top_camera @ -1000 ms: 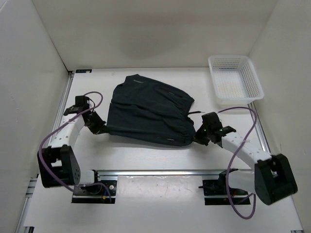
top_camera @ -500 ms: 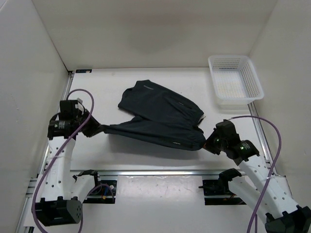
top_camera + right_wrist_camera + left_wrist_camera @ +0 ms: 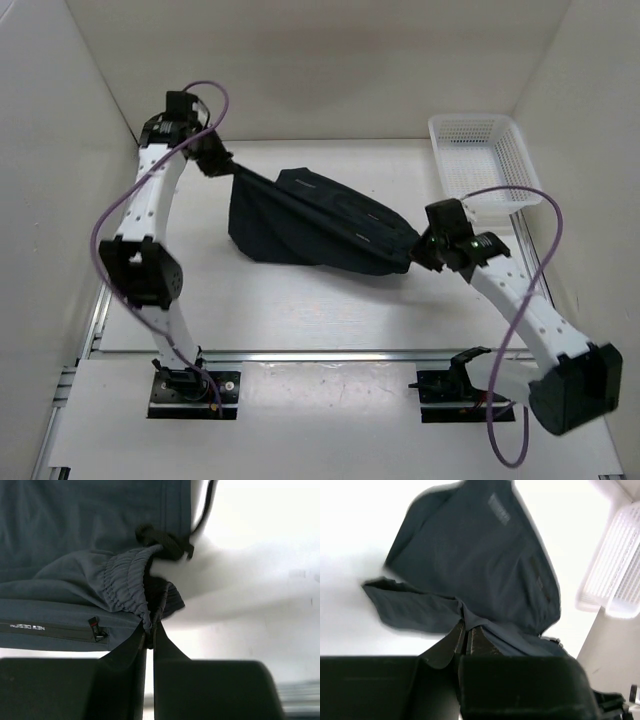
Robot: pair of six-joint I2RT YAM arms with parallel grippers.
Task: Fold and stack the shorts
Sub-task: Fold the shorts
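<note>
Two claws, one pair of shorts, one basket. Top view: left claw (image 3: 222, 168) raised close to the far wall, pinched shut on one corner of the shorts (image 3: 310, 220). Right claw (image 3: 416, 250) lower, pinched shut on the opposite end. Dark cloth drawn into a taut ridge between the two claws, with a loose fold hanging below the left claw toward the white table (image 3: 300, 310). White mesh basket (image 3: 485, 165) beyond the right claw and to its outer side, near it but apart from the cloth. Aluminium rail (image 3: 330, 353) well behind both claws, at the arm bases. Left wrist view: fingers (image 3: 472, 635) pressed flat together with a fold of cloth caught at their tips. Bulk of the shorts spread ahead of this claw, blurred; basket ahead and to its right, off the cloth. Right wrist view: fingers (image 3: 161, 647) closed on the gathered elastic waistband (image 3: 125, 580). Black drawstring (image 3: 165, 542) bunched just ahead of the tips. Zip pull (image 3: 97, 630) and small white lettering just left of the fingers; bare table to their right.
</note>
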